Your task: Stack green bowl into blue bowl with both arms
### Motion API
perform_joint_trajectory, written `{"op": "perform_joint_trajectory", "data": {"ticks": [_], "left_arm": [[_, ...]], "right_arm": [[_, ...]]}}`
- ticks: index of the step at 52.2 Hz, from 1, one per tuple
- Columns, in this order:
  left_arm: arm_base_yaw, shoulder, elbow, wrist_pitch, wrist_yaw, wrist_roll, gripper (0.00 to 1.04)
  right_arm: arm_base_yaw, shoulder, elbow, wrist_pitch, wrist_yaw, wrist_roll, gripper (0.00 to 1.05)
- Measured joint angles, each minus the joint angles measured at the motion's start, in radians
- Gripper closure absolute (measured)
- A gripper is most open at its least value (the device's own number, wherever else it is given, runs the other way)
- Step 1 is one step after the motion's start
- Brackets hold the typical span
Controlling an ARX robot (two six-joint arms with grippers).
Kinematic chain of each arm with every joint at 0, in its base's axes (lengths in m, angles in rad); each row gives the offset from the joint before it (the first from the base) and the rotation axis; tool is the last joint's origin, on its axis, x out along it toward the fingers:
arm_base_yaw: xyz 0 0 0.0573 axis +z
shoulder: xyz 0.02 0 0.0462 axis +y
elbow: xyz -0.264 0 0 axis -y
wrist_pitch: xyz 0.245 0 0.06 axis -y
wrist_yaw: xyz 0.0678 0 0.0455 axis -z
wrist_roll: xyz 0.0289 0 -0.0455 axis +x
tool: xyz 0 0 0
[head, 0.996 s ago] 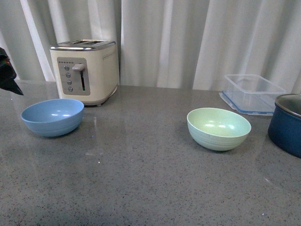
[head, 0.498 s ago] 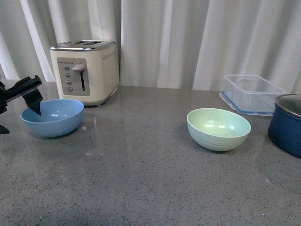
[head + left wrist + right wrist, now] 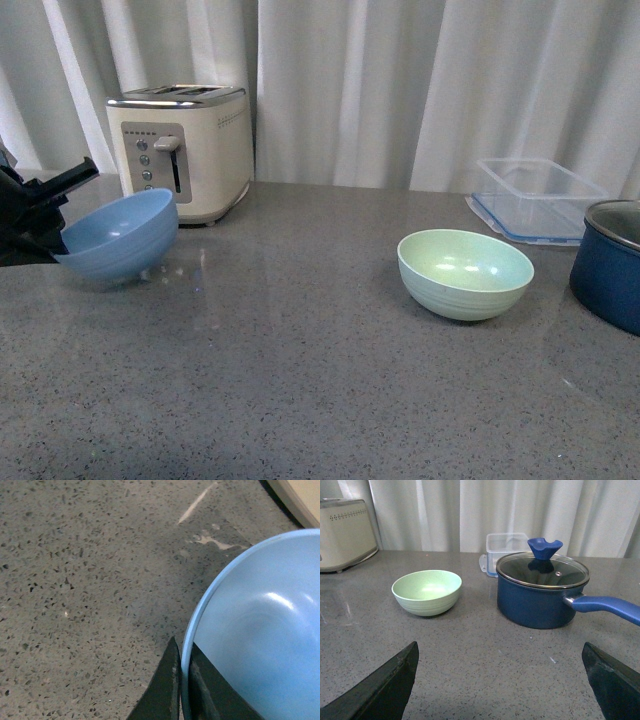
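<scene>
Left jaws: nearly closed, pinching the rim of the blue bowl (image 3: 260, 640), one finger (image 3: 162, 690) outside the wall, the other inside; seen at bottom ctr of the left wrist view. In the front view the left arm (image 3: 30, 215) sits at the far left edge w/ the blue bowl (image 3: 120, 235) tilted, opening turned toward that edge. Can't tell if its base touches the tabletop (image 3: 300, 380).

Right jaws: spread wide, nothing btwn them; fingers (image 3: 380, 685) show in the two lower corners of the right wrist view.

Green bowl (image 3: 465, 272) stands upright on the tabletop, right of ctr, well apart from the blue one. Navy pot (image 3: 612, 262) at the right edge, glass lid w/ blue knob (image 3: 545, 547). Clear container (image 3: 535, 195) behind it. Cream toaster (image 3: 182, 150) upper left, behind the blue bowl. White curtain (image 3: 400, 90) across the back.
</scene>
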Motion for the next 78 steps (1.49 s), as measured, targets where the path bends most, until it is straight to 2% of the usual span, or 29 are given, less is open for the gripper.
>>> {"op": "perform_joint_trajectory", "data": {"ticks": [16, 38, 49, 78], "left_arm": [[-0.049, -0.075, -0.003, 0.001, 0.017, 0.001, 1.01], [-0.313, -0.067, 0.082, -0.034, -0.03, 0.011, 1.01], [-0.399, 0.006, 0.13, -0.073, -0.084, 0.029, 1.01], [-0.454, 0.085, 0.161, -0.113, -0.161, 0.057, 1.01]], "right_arm": [[0.0, 0.0, 0.0, 0.0, 0.0, 0.0, 0.1], [0.0, 0.0, 0.0, 0.0, 0.0, 0.0, 0.1], [0.0, 0.0, 0.0, 0.0, 0.0, 0.0, 0.1], [0.0, 0.0, 0.0, 0.0, 0.0, 0.0, 0.1]]}}
